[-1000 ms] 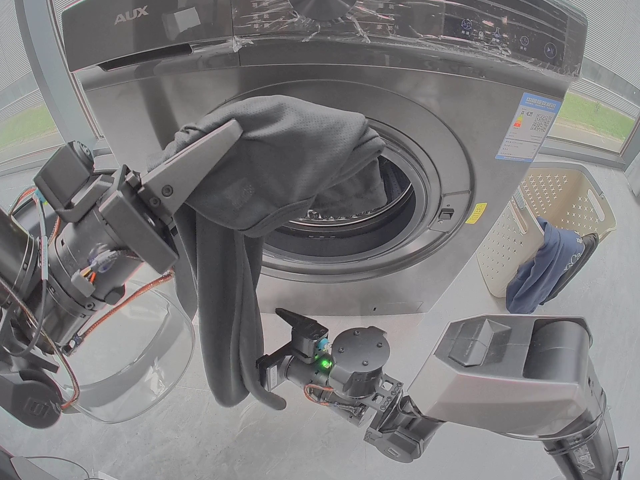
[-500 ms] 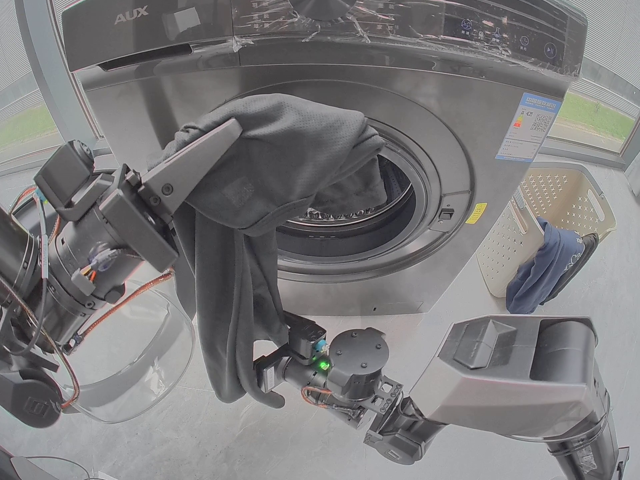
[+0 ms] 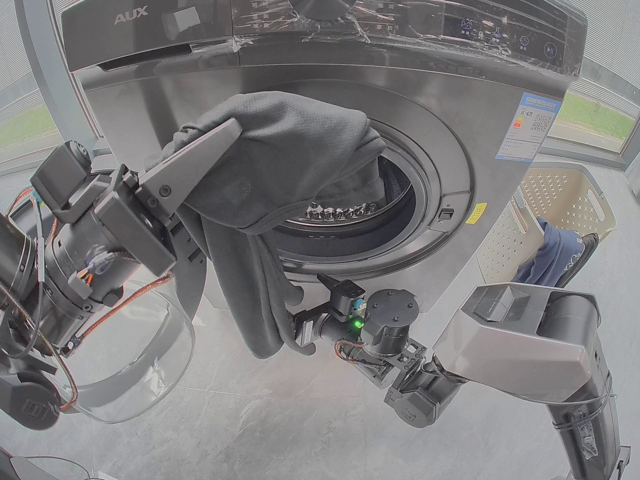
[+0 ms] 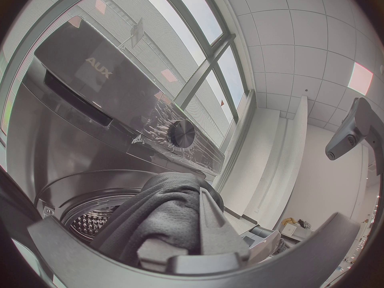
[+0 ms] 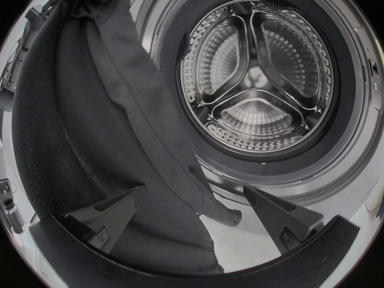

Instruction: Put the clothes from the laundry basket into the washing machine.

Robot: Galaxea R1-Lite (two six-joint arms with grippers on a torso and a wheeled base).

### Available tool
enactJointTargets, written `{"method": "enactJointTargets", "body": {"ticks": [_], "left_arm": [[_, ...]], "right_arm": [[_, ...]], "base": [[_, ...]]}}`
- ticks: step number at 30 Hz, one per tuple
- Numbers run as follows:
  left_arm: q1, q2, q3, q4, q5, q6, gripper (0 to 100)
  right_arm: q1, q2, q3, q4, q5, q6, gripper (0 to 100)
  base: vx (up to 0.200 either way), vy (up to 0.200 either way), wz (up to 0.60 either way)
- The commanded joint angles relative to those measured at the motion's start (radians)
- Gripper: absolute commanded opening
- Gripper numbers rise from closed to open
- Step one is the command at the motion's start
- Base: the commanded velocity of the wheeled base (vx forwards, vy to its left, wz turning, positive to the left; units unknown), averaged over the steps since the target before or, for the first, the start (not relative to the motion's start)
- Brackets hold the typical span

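A dark grey garment (image 3: 287, 155) hangs in front of the washing machine's open drum (image 3: 363, 218). My left gripper (image 3: 227, 141) is shut on the garment's upper part at the left rim of the opening, and one grey finger (image 4: 214, 221) lies against the cloth (image 4: 160, 205). The garment's tail droops below the opening, bunched against my right gripper (image 3: 297, 325), which sits low before the machine. In the right wrist view this gripper (image 5: 196, 199) stands open, the cloth (image 5: 80, 141) draped over one finger (image 5: 120, 207), with a sleeve end between the fingers. The steel drum (image 5: 256, 81) holds no clothes.
The machine's round glass door (image 3: 133, 361) hangs open at lower left, under my left arm. A cream laundry basket (image 3: 570, 198) leans at the machine's right side with a blue garment (image 3: 550, 261) over its rim. Bare grey floor lies in front.
My right arm has moved level toward the drum, pushing and bunching the garment's hanging tail. The left gripper has barely moved and keeps hold of the cloth.
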Motion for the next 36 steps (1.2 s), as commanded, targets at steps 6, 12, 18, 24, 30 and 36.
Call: {"method": "enactJointTargets", "body": {"ticks": [6, 12, 18, 24, 30, 36], "left_arm": [[-0.002, -0.001, 0.003, -0.001, 0.000, 0.001, 0], [-0.002, -0.001, 0.005, -0.001, 0.000, 0.001, 0], [-0.003, -0.002, 0.006, -0.001, 0.000, 0.001, 0], [-0.002, -0.004, 0.006, -0.001, 0.000, -0.002, 0], [0.000, -0.004, 0.005, -0.001, 0.000, -0.004, 0], [0.006, -0.002, 0.003, -0.001, 0.000, -0.004, 0]], "right_arm": [[0.015, 0.036, -0.031, -0.003, 0.031, -0.006, 100], [0.064, 0.047, -0.064, 0.004, 0.072, -0.020, 100], [0.054, 0.110, -0.216, 0.045, 0.073, -0.037, 100], [0.046, 0.142, -0.266, 0.039, 0.064, -0.043, 0], [0.020, 0.111, -0.239, 0.036, 0.055, -0.039, 0], [-0.051, -0.047, -0.076, 0.030, 0.049, -0.035, 0]], "base": [[0.000, 0.000, 0.00], [0.000, 0.000, 0.00], [0.000, 0.000, 0.00], [0.000, 0.000, 0.00], [0.000, 0.000, 0.00], [0.000, 0.000, 0.00]]}}
